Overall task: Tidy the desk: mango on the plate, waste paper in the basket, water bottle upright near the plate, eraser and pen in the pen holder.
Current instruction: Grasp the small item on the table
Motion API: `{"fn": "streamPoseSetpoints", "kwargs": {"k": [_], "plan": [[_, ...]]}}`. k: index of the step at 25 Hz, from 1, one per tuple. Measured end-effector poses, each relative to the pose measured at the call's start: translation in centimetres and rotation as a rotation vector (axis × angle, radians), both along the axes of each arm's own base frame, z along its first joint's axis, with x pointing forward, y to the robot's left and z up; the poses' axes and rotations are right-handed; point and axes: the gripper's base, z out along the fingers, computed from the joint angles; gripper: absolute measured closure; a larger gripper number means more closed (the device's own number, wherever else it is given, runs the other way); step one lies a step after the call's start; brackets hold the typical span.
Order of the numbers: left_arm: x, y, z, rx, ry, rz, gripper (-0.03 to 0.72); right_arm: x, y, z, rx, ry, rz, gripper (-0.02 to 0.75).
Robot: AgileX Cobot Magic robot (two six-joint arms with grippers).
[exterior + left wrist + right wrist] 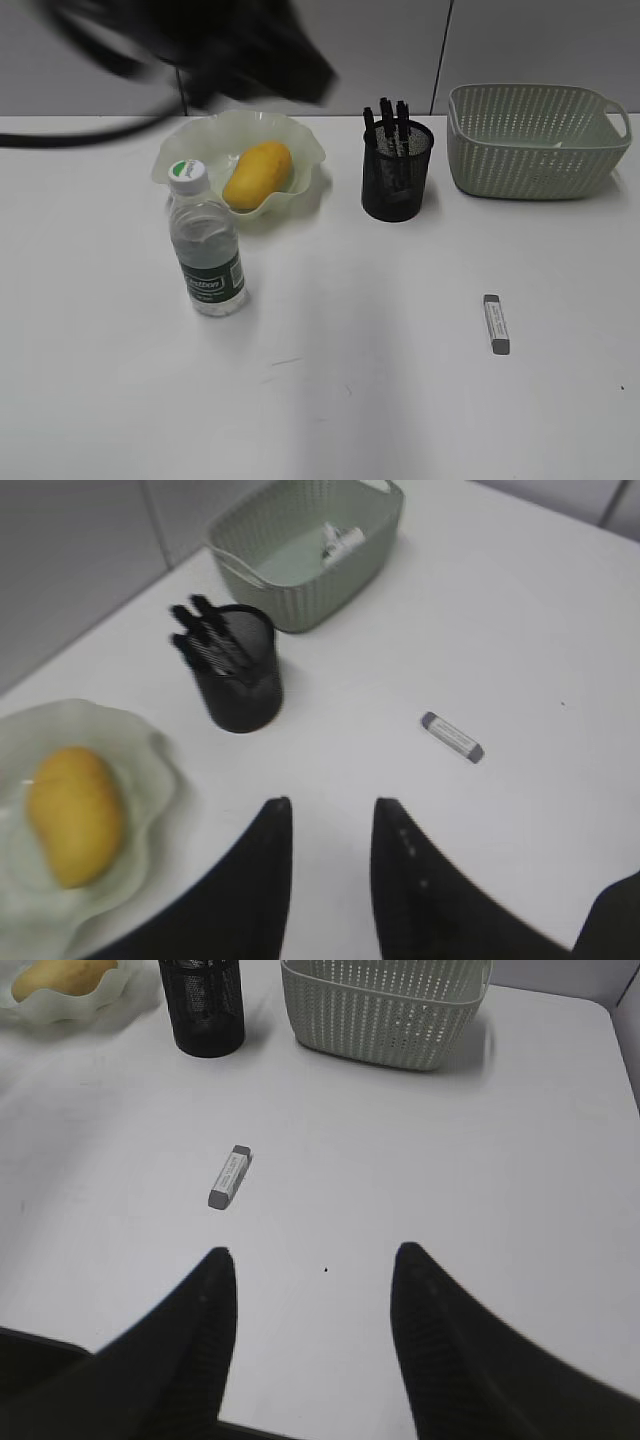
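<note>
The mango (257, 175) lies in the pale green ruffled plate (302, 143). The water bottle (206, 246) stands upright just in front of the plate. The black mesh pen holder (397, 175) holds black pens. The grey eraser (496, 323) lies flat on the desk (380, 360) at the right; it also shows in the left wrist view (452, 737) and the right wrist view (229, 1176). The waste paper (342, 542) lies inside the basket (535, 140). My left gripper (330, 805) is open and empty, held high; its arm is a dark blur at the top left. My right gripper (310, 1255) is open and empty above the desk, nearer than the eraser.
A grey wall runs behind the desk. The desk's right edge shows in the right wrist view (625, 1070).
</note>
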Motion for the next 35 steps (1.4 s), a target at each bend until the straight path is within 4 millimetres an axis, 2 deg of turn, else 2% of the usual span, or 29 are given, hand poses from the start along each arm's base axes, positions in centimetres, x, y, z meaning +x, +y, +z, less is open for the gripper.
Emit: {"fn": "streamPoseSetpoints", "kwargs": {"k": [1,3,5,7,8,11,15,20,28,31,35], "plan": [[0.7,-2.7,-1.1,0.032,0.025,0.009,0.468,0.0,0.0,0.0,0.000,0.000,0.000,0.333],[2.0,-8.4,-5.4,0.115,0.108,0.018,0.420,0.0,0.0,0.0,-0.001,0.000,0.000,0.335],[3.3,-12.5,-8.9,0.140,0.200,0.054,0.338,0.0,0.0,0.0,-0.001,0.000,0.000,0.335],[4.7,-15.3,-12.9,0.177,0.307,0.086,0.256,0.0,0.0,0.0,-0.001,0.000,0.001,0.335],[5.2,-16.4,-14.0,0.171,0.351,0.098,0.225,0.0,0.0,0.0,-0.001,0.000,0.001,0.335],[6.3,-18.9,-17.9,0.177,0.456,0.154,0.199,0.0,0.0,0.0,-0.002,-0.001,0.001,0.337],[6.6,-21.4,-19.6,0.168,0.436,0.218,0.202,0.0,0.0,0.0,-0.002,-0.001,0.001,0.358],[5.3,-23.6,-21.4,0.199,0.327,0.273,0.215,0.0,0.0,0.0,-0.002,-0.001,0.001,0.379],[4.9,-24.0,-24.6,0.234,0.331,0.346,0.275,0.0,0.0,0.0,-0.001,0.000,0.002,0.388],[4.8,-24.0,-25.4,0.239,0.350,0.354,0.318,0.0,0.0,0.0,-0.001,0.000,0.002,0.388],[4.7,-24.0,-25.6,0.244,0.357,0.358,0.402,0.0,0.0,0.0,-0.001,0.000,0.002,0.389]]}}
